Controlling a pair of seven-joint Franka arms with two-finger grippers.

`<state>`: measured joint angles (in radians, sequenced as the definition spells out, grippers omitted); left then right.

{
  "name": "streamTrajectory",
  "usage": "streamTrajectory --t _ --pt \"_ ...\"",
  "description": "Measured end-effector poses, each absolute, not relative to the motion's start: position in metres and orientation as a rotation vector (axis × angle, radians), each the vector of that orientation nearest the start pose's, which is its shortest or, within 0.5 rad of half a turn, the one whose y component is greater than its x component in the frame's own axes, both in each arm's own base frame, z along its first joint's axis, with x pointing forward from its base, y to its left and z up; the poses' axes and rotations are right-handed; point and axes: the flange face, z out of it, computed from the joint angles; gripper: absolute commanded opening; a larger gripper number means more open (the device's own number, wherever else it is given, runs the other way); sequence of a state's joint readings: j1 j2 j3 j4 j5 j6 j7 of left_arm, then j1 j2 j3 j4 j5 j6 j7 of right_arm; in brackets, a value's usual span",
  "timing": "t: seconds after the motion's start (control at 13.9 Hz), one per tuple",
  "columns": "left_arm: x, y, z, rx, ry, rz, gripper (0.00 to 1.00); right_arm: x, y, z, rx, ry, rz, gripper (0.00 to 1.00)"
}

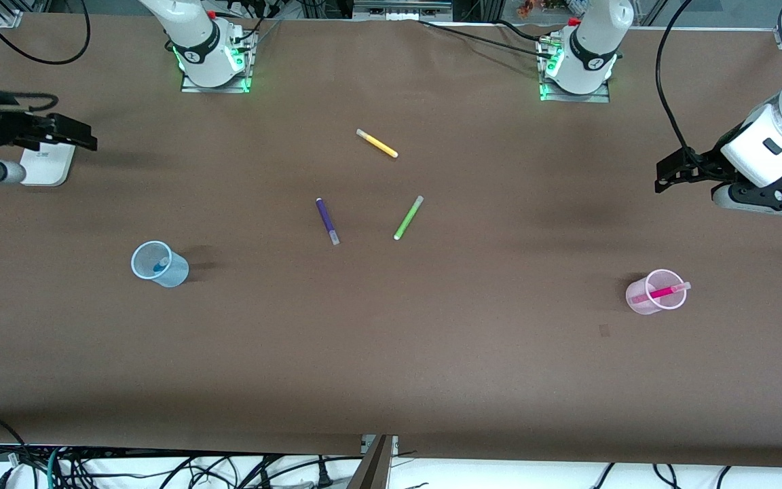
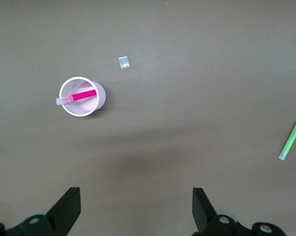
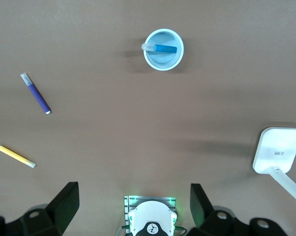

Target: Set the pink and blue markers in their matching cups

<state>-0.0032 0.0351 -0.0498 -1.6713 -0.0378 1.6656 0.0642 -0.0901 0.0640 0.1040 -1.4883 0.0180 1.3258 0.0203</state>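
Note:
The pink marker stands slanted in the pale pink cup toward the left arm's end of the table, its pale cap over the rim. The blue marker stands in the light blue cup toward the right arm's end. My left gripper is open and empty, up in the air at its end of the table; its wrist view shows the pink cup and pink marker below. My right gripper is open and empty over its end; its wrist view shows the blue cup and blue marker.
A purple pen, a green pen and a yellow pen lie loose mid-table between the cups. A white device sits under my right gripper. A small scrap lies near the pink cup.

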Motion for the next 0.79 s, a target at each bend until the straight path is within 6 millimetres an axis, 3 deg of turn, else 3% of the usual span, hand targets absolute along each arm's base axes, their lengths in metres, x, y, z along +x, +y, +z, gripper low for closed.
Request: streamTrajectory --t 0.29,0.79 --pt "0.565 -0.031 0.57 -3.174 0.207 0.077 1.0 0.535 0.002 0.629 -3.111 -0.011 0.295 1.0" --pt "0.564 -0.026 0.577 -3.174 0.198 0.077 1.0 0.535 -0.006 0.628 -3.124 0.004 0.297 1.0"
